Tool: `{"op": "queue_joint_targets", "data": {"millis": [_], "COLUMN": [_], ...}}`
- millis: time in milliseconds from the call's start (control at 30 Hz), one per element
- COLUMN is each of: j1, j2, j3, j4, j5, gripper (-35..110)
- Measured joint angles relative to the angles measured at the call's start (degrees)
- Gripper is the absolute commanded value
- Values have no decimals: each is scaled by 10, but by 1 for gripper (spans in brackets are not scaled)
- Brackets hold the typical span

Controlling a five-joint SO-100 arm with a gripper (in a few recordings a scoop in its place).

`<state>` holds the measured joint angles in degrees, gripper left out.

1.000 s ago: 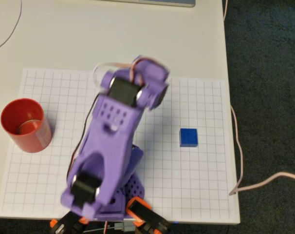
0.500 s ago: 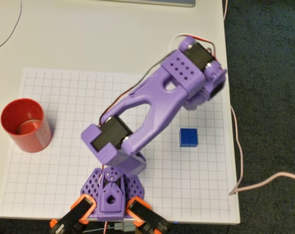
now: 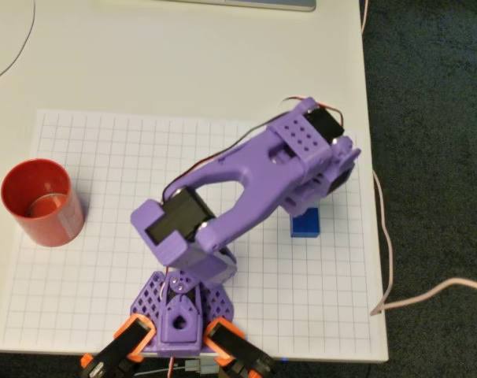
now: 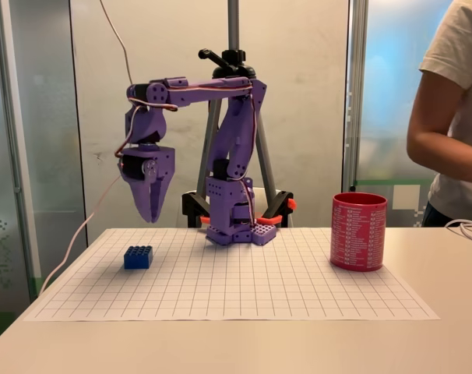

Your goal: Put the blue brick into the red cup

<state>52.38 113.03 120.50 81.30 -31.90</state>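
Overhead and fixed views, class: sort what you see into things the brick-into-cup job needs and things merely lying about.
Needed: blue brick, red cup, end effector, hanging above the brick.

Lying about: grid mat, tripod, loose cable, person's arm.

You've got the blue brick (image 4: 138,257) flat on the grid mat, studs up, at the left in the fixed view. The red cup (image 4: 359,231) stands upright, mouth open, well apart on the mat's opposite side.
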Motion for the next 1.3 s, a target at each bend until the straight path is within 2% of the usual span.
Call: {"op": "queue_joint_targets", "data": {"millis": [233, 433, 833, 1300], "j1": [-1, 8, 36, 18], "j2": [-16, -72, -117, -116], "j3": [-4, -13, -78, -47], "j4": [10, -25, -22, -19], "j5": [-175, -213, -228, -195], "gripper": [0, 0, 0, 0]}}
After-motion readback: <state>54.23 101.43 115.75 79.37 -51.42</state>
